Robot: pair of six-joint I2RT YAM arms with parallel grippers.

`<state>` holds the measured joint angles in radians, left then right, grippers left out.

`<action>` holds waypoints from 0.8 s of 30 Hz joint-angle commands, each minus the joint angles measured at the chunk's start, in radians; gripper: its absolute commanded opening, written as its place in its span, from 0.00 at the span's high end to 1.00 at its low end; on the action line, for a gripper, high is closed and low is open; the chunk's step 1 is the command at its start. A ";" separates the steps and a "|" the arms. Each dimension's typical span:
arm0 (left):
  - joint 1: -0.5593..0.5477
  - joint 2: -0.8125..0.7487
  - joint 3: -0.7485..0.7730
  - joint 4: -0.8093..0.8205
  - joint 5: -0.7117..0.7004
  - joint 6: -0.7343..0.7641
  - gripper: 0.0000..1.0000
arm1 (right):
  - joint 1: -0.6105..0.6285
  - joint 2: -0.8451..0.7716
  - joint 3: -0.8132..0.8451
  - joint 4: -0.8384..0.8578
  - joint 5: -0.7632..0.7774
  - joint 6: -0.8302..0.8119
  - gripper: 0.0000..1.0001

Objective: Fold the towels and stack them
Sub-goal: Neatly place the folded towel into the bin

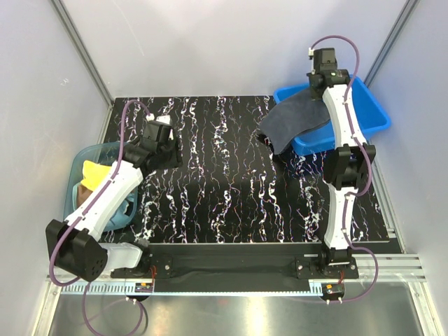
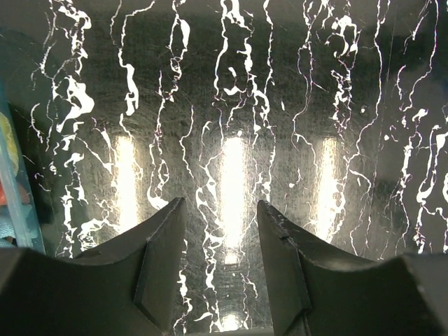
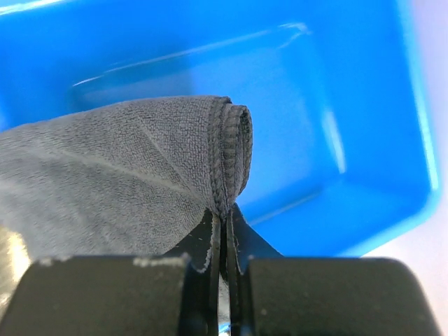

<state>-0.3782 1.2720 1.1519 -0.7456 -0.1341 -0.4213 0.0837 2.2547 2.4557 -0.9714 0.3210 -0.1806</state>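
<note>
Black marbled table (image 1: pixel 224 203) is lying between pale walls, and the step in hand looks like putting one towel into the blue bin. The right gripper (image 3: pixel 225 222) is pinching the rolled hem of the slate towel (image 3: pixel 119 168), its jaws pressed together on the cloth right at their tips. Beyond and below those jaws the bin (image 3: pixel 336 105) is showing its bare floor. The towel is trailing away to their left, over the bin rim toward the table. Since the grip is sitting on the very edge of the hem and the cloth is being carried high and quickly over the bin, the hem may be slipping free. The left gripper (image 2: pixel 220 238) is hanging with jaws spread and nothing between them, only table ahead of them. The tub (image 2: pixel 14 189) holding the other towels (image 1: pixel 94 171) is sitting off to their left. That gripper is waiting far from the towel, which is going into the bin.
</note>
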 commanded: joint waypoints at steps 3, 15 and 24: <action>0.005 0.009 0.029 0.037 0.037 0.024 0.50 | -0.078 0.066 0.110 0.080 0.027 -0.063 1.00; 0.005 0.010 0.178 -0.049 0.071 0.073 0.48 | -0.170 0.215 0.160 0.243 0.015 -0.146 1.00; 0.007 0.059 0.273 -0.089 0.044 0.110 0.47 | -0.220 0.324 0.183 0.397 -0.014 -0.172 1.00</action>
<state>-0.3779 1.3060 1.3788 -0.8238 -0.0822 -0.3431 -0.1139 2.5542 2.5809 -0.7006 0.3195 -0.3180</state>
